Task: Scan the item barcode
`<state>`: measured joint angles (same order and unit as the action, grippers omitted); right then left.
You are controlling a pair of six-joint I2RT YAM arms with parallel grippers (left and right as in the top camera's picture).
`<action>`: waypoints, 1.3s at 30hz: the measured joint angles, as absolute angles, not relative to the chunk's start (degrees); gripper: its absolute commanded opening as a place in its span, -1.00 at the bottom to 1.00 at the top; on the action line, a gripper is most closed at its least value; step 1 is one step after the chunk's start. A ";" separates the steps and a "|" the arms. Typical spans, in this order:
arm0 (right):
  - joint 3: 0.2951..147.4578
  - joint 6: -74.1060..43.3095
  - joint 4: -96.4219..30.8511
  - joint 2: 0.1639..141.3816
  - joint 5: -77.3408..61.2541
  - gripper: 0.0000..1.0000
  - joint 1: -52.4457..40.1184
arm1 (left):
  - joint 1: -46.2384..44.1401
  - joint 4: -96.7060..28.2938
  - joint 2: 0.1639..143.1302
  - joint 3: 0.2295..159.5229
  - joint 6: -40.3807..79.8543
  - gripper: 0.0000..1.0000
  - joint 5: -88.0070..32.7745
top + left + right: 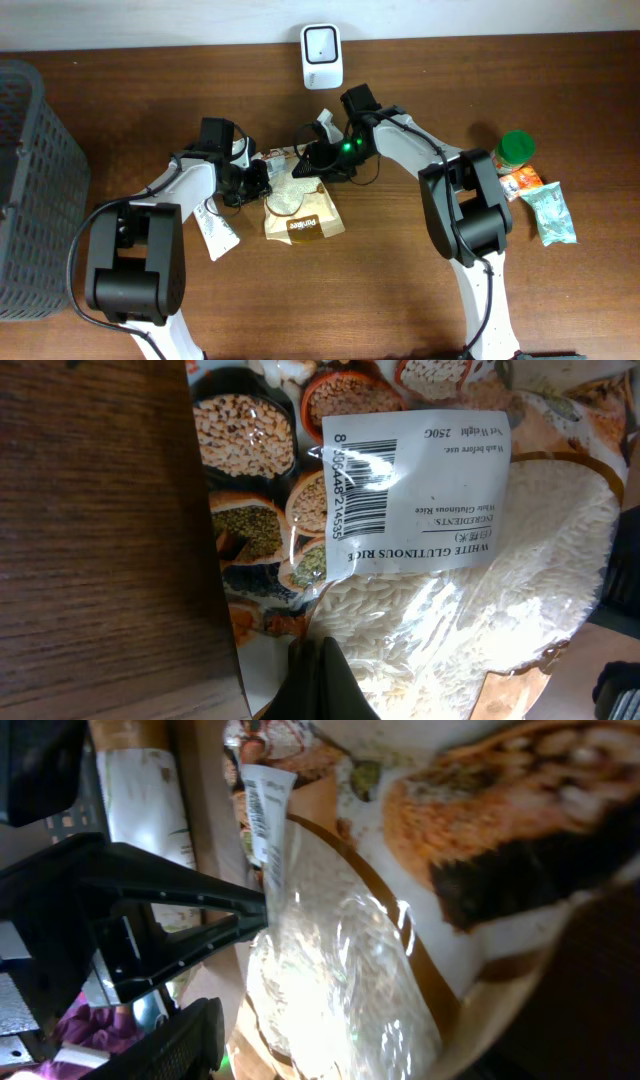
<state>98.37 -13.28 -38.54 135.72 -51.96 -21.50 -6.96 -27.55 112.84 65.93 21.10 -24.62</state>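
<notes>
Table centre, toward back edge: bag [300, 208] between both grippers | left gripper [262, 178]: fingers pressed together on bag edge; barcode [352, 485] visible | right gripper [320, 158]: at bag's back edge; fingers apart; whether they are moving cannot be told

Overhead view was evenly, softly lit, short soft shadows lay on the table [390, 300], left wrist view was sharp, label [420, 480] readable, bag [470, 610] faintly glossy, right wrist view was blurred, dark toward 9 o'clock, white glare on plastic near 6 o'clock.
</notes>
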 measured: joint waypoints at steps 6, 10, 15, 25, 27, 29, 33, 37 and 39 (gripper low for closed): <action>98.32 -15.42 -32.82 136.79 -54.81 0.22 -22.50 | -6.81 -27.59 112.84 65.93 21.10 -1.00 -24.62; 98.30 -17.39 -29.15 137.12 -54.70 0.22 -23.73 | -6.61 -27.66 112.84 65.93 21.10 -1.00 -24.60; 98.37 -17.82 -27.16 137.34 -53.47 0.14 -25.69 | -6.39 -27.81 112.84 65.93 21.10 -1.00 -24.49; 98.78 -18.59 -25.87 138.98 -55.48 -0.21 -27.05 | -6.28 -27.79 112.84 65.93 21.30 -1.00 -24.34; 98.78 -18.96 -25.87 139.04 -54.74 -0.34 -27.07 | -6.28 -27.79 112.81 65.93 21.30 -1.00 -24.21; 98.78 -19.09 -25.71 139.26 -54.28 -0.44 -27.05 | -6.28 -27.77 112.81 65.93 21.30 -1.00 -24.18; 98.78 -19.14 -25.50 139.81 -54.33 -0.86 -27.05 | -6.31 -30.68 112.77 67.13 20.62 -1.00 -23.11; 98.72 -18.98 -25.91 139.94 -55.18 -0.91 -26.98 | -6.37 -37.43 110.67 68.25 17.61 -0.95 -21.04; 98.72 -17.82 -27.00 139.85 -55.37 -0.92 -26.61 | -5.58 -40.40 106.06 69.82 16.43 -0.87 -20.71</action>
